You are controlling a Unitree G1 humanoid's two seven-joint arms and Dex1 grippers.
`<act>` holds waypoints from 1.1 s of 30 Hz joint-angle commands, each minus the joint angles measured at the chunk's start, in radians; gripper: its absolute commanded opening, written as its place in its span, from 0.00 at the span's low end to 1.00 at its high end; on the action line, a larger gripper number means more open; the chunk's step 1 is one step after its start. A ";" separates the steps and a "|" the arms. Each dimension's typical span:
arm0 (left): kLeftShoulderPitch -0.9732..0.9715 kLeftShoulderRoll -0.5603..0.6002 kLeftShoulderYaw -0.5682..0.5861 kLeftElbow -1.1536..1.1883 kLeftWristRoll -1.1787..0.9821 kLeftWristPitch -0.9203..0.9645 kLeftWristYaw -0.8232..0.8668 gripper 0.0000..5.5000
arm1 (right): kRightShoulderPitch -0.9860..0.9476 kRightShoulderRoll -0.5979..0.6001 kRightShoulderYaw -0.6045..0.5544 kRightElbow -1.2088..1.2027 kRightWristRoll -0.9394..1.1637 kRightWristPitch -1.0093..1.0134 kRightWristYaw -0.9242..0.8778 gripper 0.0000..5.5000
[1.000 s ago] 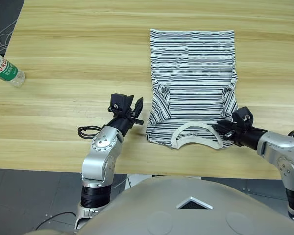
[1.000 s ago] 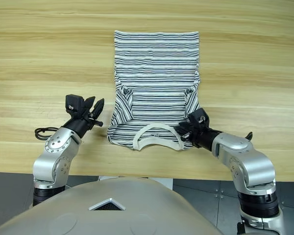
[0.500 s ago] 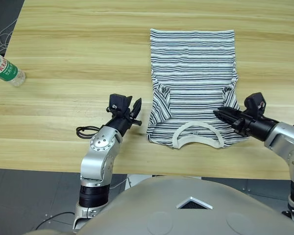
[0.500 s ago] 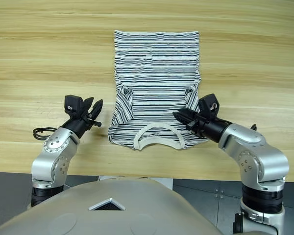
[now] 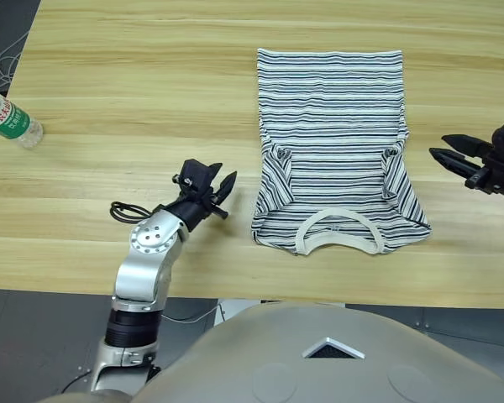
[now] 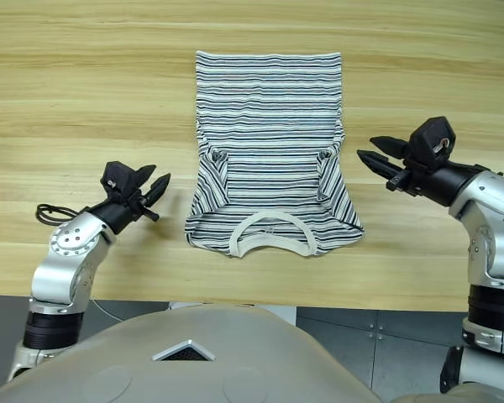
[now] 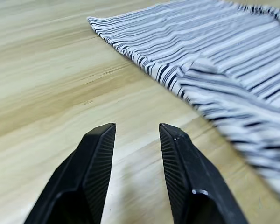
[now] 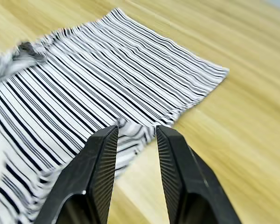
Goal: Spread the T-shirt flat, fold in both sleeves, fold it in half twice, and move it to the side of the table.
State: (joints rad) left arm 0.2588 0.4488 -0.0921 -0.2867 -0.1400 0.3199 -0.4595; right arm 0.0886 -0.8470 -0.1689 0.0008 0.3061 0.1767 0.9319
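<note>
Light wood table [image 5: 109,101] runs across the scene, w/ dark floor [image 5: 8,21] past its far-left corner. T-shirt [image 5: 332,117], black & white stripes, lies flat on the table, centre to slightly right. Its hem is at the far end and its white collar [image 5: 338,231] is toward the robot, nr the front edge. Both sleeves are folded in over the body, so the outline is approx a tall rectangle, a bit wider at the collar end: left sleeve fold [image 5: 277,172], right sleeve fold [image 5: 395,172]. No half-fold done yet. Left gripper [image 7: 137,127] sits low over bare wood just left of the shirt's near-left corner, apart from the cloth, fingers spread w/ nothing btwn them. Its wrist cam shows wood grain in the gap and the striped edge beyond. Right gripper [image 6: 366,148] is off the shirt's right side, level w/ the right sleeve fold, near but not touching, tips pointing at the cloth. Its fingers are parted and hold nothing. Plastic bottle [image 5: 8,117] w/ green label lies at the table's left edge, well apart from the shirt. Black cable [image 5: 122,210] loops beside the left arm's wrist.
</note>
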 commanded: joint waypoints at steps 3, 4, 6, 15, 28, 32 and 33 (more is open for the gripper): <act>-0.063 0.176 -0.029 0.158 0.134 -0.286 -0.145 0.32 | -0.129 -0.085 0.142 0.445 -0.299 -0.653 0.074 0.45; -0.073 0.195 -0.039 0.184 0.157 -0.332 -0.159 0.32 | -0.141 -0.103 0.180 0.492 -0.348 -0.718 0.089 0.48; -0.100 0.234 -0.074 0.250 0.238 -0.459 -0.164 0.32 | -0.200 -0.109 0.222 0.613 -0.450 -0.941 0.030 0.55; -0.200 0.335 -0.265 0.453 0.605 -0.888 -0.109 0.42 | -0.383 -0.128 0.388 0.921 -0.821 -1.434 -0.250 0.55; -0.256 0.343 -0.400 0.545 0.786 -1.131 -0.030 0.52 | -0.454 -0.170 0.566 1.042 -0.972 -1.655 -0.404 0.55; -0.278 0.331 -0.431 0.570 0.820 -1.141 -0.006 0.52 | -0.473 -0.192 0.606 1.050 -1.033 -1.680 -0.439 0.55; -0.283 0.325 -0.441 0.578 0.828 -1.142 0.001 0.52 | -0.476 -0.190 0.615 1.048 -1.045 -1.683 -0.451 0.55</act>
State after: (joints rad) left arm -0.0608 0.7781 -0.4601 0.2207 0.5692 -0.8480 -0.4101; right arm -0.3973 -1.0241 0.4101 1.0404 -0.6664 -1.5141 0.4770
